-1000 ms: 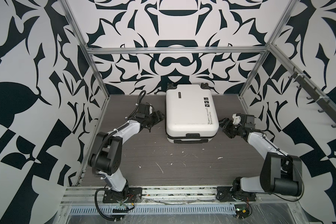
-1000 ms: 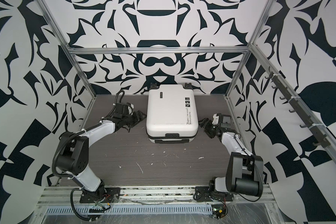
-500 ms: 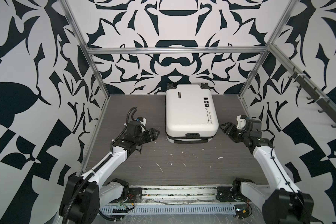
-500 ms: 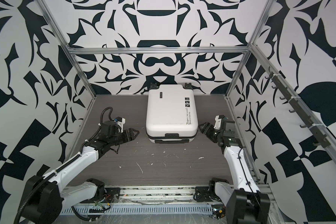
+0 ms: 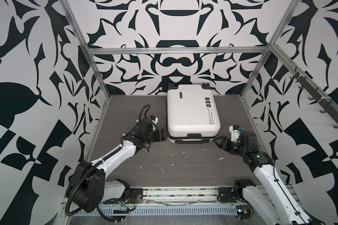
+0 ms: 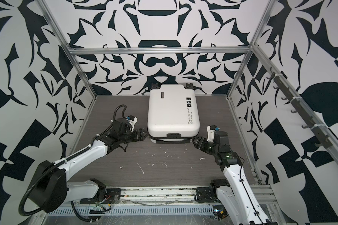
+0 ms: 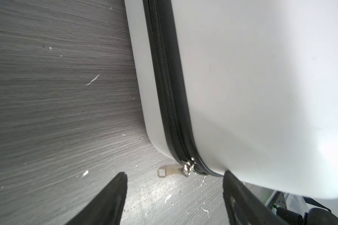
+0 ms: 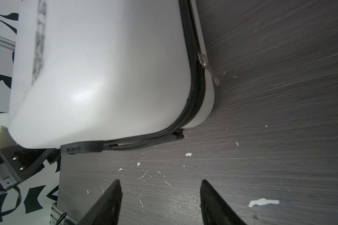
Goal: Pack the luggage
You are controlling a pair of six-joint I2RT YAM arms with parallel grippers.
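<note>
Lying flat and zipped shut, the luggage (image 5: 191,111) (image 6: 172,111) sits at the far middle of the dark wood-grain table (image 5: 183,165), its black wheels (image 5: 171,85) toward the far wall and its black handle (image 5: 193,135) on the near side. Black lettering and icons run along the right part of its white lid. The left gripper (image 5: 165,135) (image 6: 144,134) is low at the case's near left corner. In the left wrist view its jaws stand apart (image 7: 174,175) with nothing clamped between them. A small metal zipper pull (image 7: 168,171) is just ahead of the gap, hanging from the black zipper band (image 7: 164,78). One of its fingers (image 7: 234,187) lies right beside the rounded shell, but I cannot tell if it touches. The right gripper (image 5: 218,141) (image 6: 195,141) hovers just off the near right corner, apart from the case. Its jaws are also spread (image 8: 160,182), with only bare, white-flecked tabletop between them. In that view a second zipper pull (image 8: 209,68) hangs on the case's right side, beyond the corner.
</note>
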